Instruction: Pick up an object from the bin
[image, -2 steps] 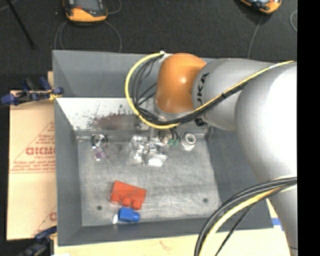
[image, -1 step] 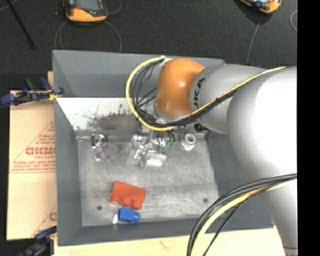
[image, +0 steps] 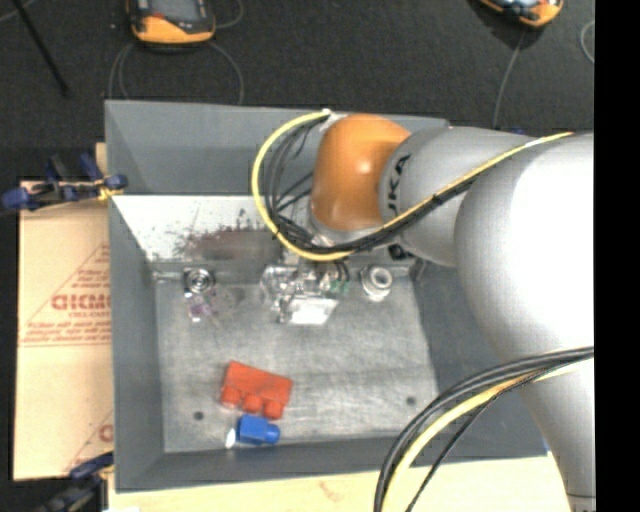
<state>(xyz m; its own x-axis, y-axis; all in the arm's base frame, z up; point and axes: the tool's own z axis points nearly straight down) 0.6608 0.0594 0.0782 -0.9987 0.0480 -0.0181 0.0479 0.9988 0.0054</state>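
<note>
My gripper (image: 288, 287) hangs low near the bin's back wall, below the arm's orange cover. Directly at its tip lies a small white flat thing (image: 312, 314) with a green bit (image: 340, 288) beside it; whether it is held cannot be made out. Just to the right on the floor sits a small round silvery-white cap-like thing (image: 376, 283). Left of the gripper stands a small clear thing with a metal top and purplish base (image: 200, 292).
A red block with studs (image: 255, 388) lies at the front middle of the bin. A blue and white capsule-like piece (image: 254, 433) rests against the front wall just below it. The arm covers the bin's right side.
</note>
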